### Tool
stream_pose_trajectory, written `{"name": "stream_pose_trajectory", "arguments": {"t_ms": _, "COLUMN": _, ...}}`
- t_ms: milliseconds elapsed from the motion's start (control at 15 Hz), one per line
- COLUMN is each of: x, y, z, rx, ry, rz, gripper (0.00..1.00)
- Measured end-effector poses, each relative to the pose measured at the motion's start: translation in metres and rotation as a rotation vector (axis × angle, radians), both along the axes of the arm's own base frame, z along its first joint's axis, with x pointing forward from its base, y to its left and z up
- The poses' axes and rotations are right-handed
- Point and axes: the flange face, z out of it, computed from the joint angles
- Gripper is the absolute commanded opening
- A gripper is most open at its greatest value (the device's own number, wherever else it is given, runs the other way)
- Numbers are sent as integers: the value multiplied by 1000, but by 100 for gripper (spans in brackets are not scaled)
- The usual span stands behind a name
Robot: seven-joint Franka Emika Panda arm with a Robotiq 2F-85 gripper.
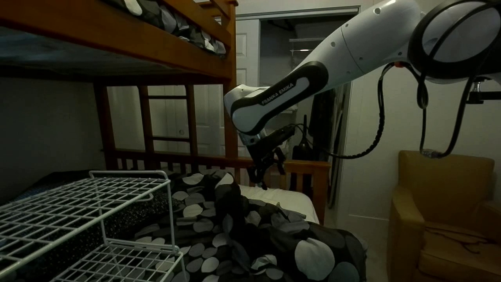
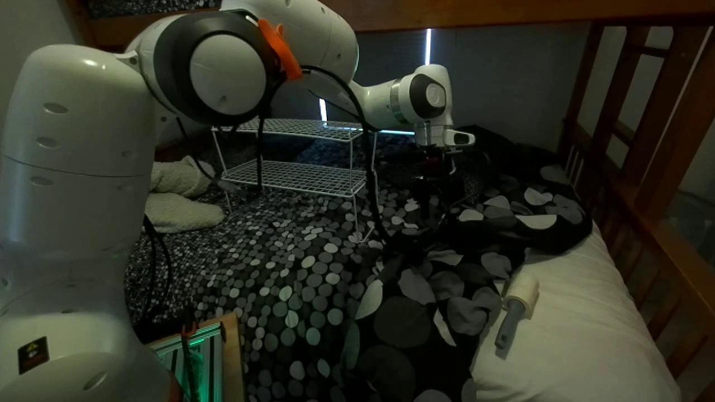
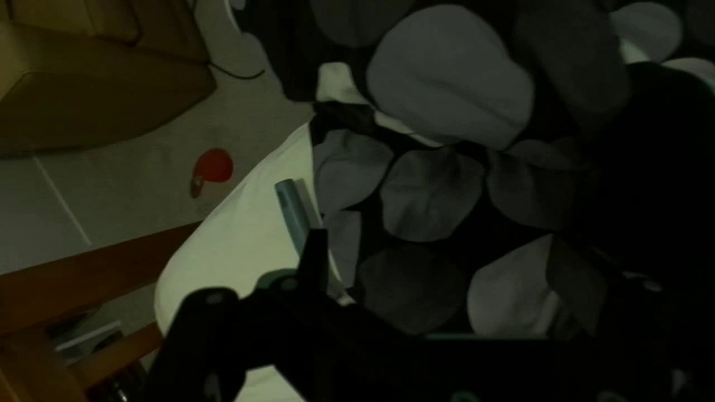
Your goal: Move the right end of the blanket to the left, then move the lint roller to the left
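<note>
Pebbled grey and white on black across the blanket [image 2: 380, 301], plain cream on the sheet [image 2: 575, 324], cream and grey on the roller [image 2: 519, 300].

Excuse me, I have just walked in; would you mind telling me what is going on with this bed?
A Franka robot arm is reaching over the lower bunk. Its end effector hangs above the bed, apparently open, with nothing visible in its grasp. The patterned blanket lies rumpled across the bed, leaving part of the pale sheet bare. The lint roller rests on that sheet, beside the blanket's edge.
</note>
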Motion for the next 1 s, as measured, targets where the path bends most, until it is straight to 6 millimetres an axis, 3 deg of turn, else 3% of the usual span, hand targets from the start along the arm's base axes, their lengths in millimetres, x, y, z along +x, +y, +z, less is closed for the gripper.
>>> {"name": "stream_pose_trajectory", "arguments": {"t_ms": 133, "x": 2, "y": -9, "z": 2, "rx": -1, "ry": -4, "rz": -8, "gripper": 100}}
{"name": "stream_pose_trajectory", "arguments": {"t_ms": 400, "x": 0, "y": 3, "z": 1, "rx": 4, "ry": -4, "rz": 7, "gripper": 100}}
{"name": "stream_pose_trajectory", "arguments": {"t_ms": 600, "x": 7, "y": -3, "z": 3, "rx": -2, "ry": -39, "rz": 15, "gripper": 100}}
{"name": "stream_pose_trajectory", "arguments": {"t_ms": 733, "x": 23, "y": -28, "z": 7, "rx": -24, "ry": -65, "rz": 48, "gripper": 100}}
{"name": "stream_pose_trajectory", "arguments": {"t_ms": 1000, "x": 57, "y": -96, "z": 10, "rx": -6, "ry": -88, "rz": 181, "gripper": 100}}
